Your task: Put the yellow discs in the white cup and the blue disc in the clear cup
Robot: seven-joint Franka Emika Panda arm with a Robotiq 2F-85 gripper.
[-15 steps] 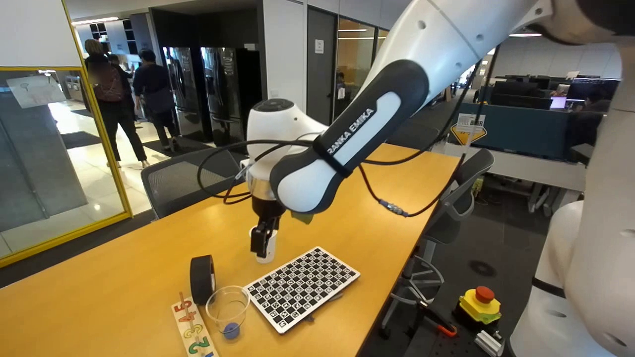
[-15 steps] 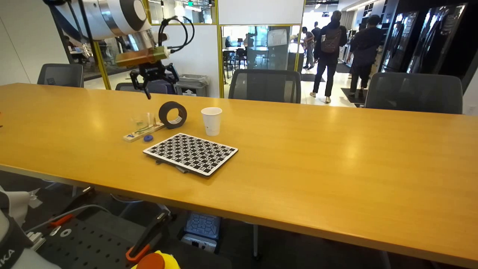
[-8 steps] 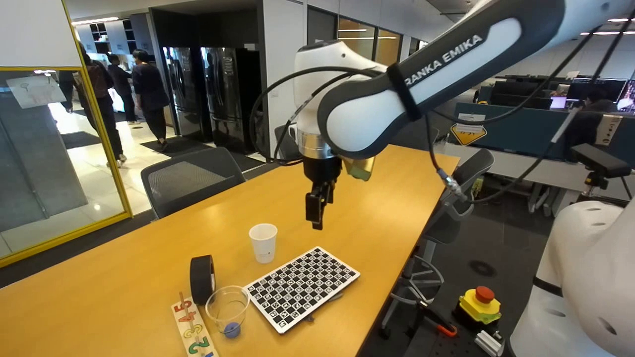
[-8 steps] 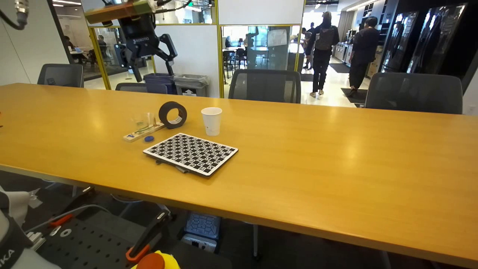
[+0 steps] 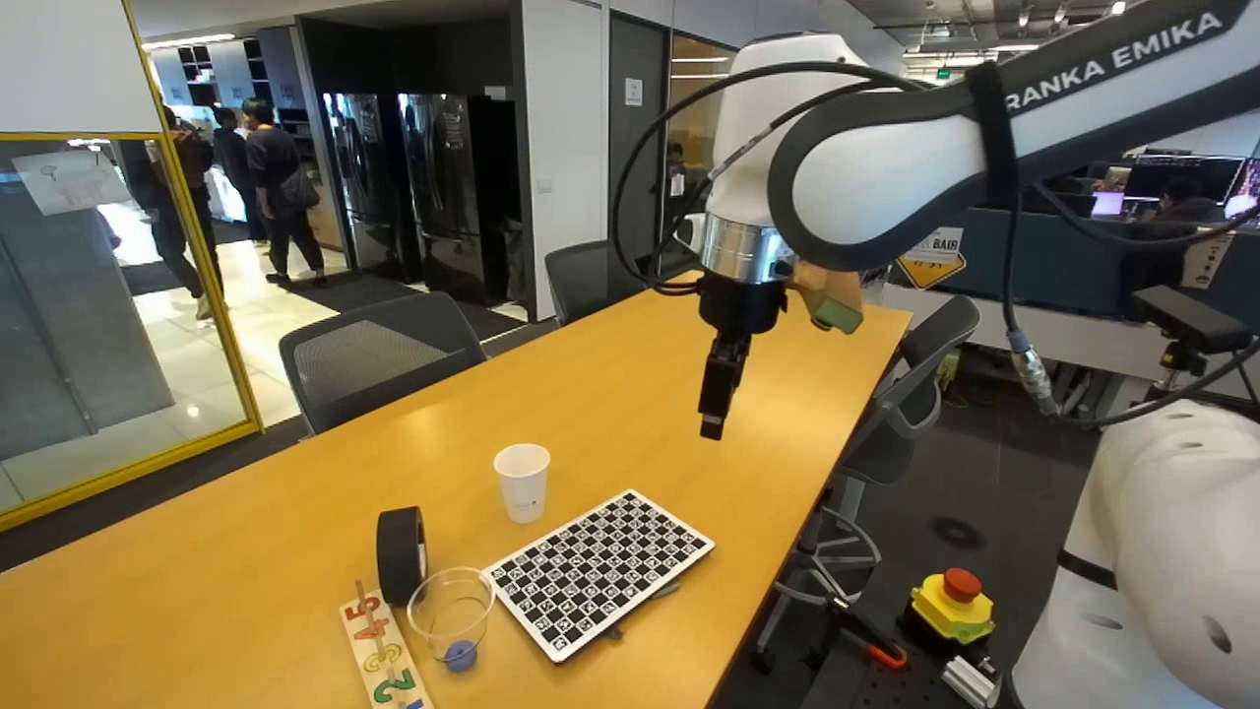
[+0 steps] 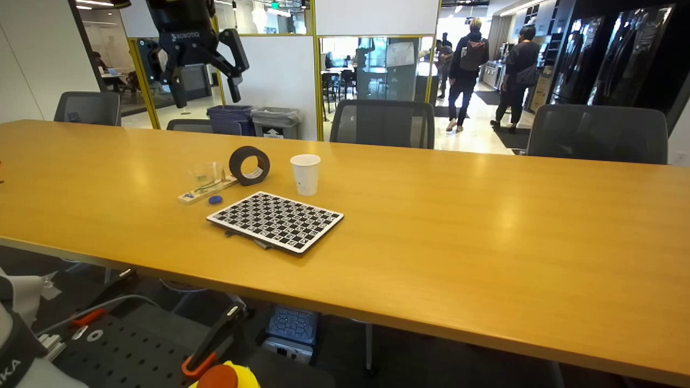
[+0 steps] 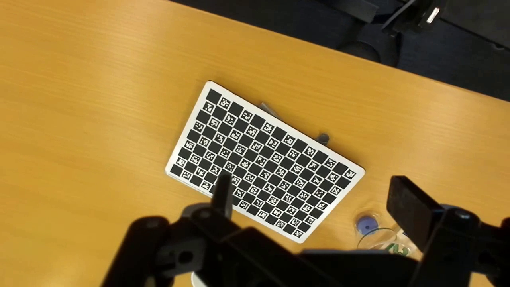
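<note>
The white cup (image 5: 523,483) stands upright on the table, also in an exterior view (image 6: 306,175); only a sliver of its rim shows in the wrist view (image 7: 197,280). The clear cup (image 5: 448,603) stands upright beside the number board. The blue disc (image 5: 460,655) lies at the clear cup's bottom, seen through its wall; it also shows in the wrist view (image 7: 367,225). No yellow discs show; the white cup's inside bottom is hidden. My gripper (image 6: 208,101) is open and empty, high above the table, away from both cups; its fingers are spread in the wrist view (image 7: 310,181).
A checkered board (image 5: 600,571) lies between the cups and the table's near edge. A black tape roll (image 5: 401,554) stands on edge by the clear cup. A wooden number board (image 5: 382,650) lies beside it. Chairs (image 5: 379,359) stand along the table. People walk in the background.
My open gripper has risen and moved away from the cups, to the right past the checkered board in an exterior view. The cups and the blue disc have stayed in place.
</note>
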